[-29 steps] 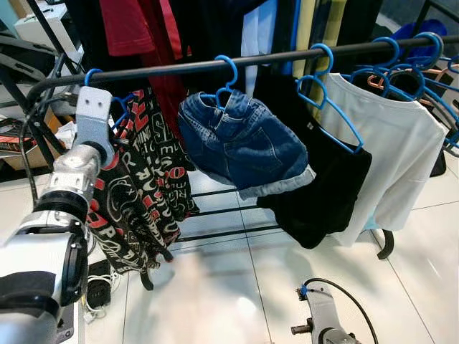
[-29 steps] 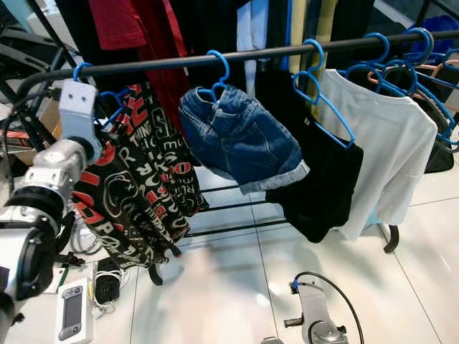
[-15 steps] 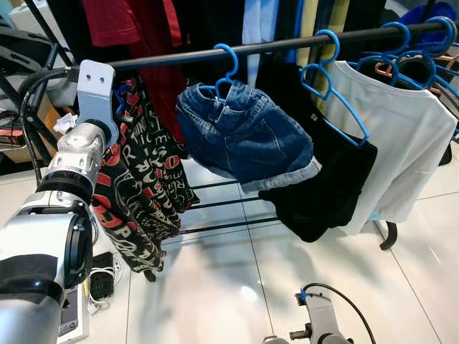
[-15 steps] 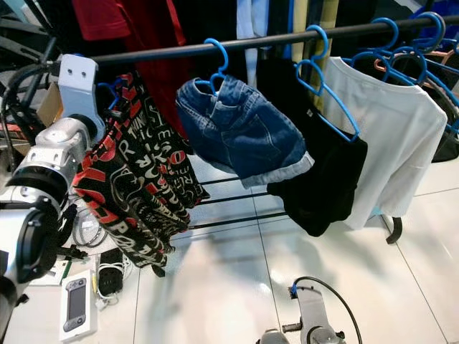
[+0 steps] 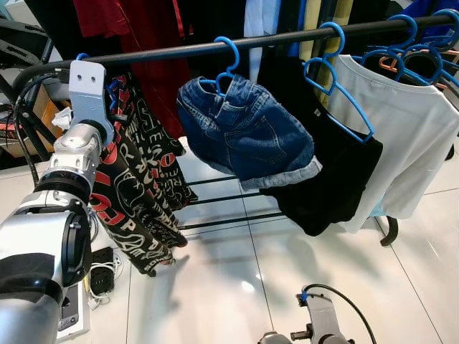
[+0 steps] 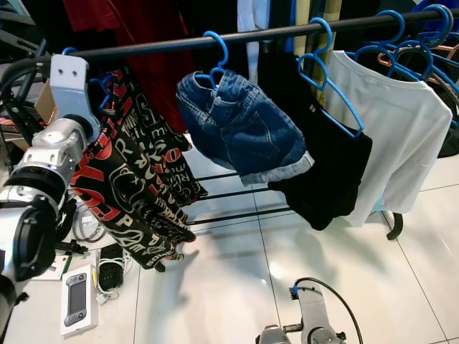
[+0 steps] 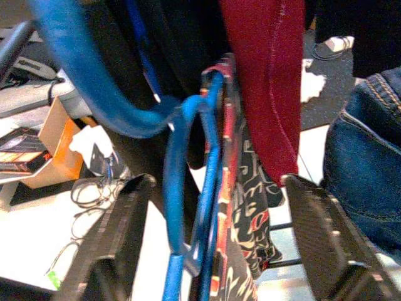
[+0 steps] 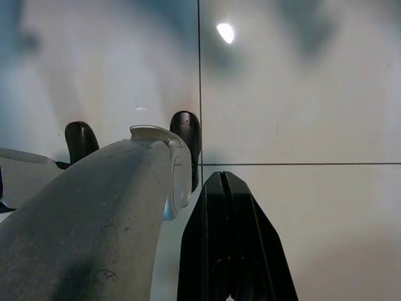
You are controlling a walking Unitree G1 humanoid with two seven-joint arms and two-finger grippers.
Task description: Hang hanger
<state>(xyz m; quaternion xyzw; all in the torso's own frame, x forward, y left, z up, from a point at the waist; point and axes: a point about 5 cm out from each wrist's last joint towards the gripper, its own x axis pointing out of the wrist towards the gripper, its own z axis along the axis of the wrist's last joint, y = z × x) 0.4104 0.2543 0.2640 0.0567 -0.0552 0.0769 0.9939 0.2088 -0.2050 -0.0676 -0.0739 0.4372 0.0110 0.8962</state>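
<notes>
Lifted since a second ago, the left gripper (image 7: 216, 251), fingers apart around the blue hanger (image 7: 188, 188), risks unhooking it from the rail (image 5: 215, 48); right gripper (image 8: 229, 238) closed.

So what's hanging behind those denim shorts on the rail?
Behind the denim shorts hangs a dark red garment and black clothing; a lower rack bar shows beneath. The rest is covered.

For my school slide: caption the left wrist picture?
Open left gripper around a blue hanger carrying a patterned garment.
</notes>
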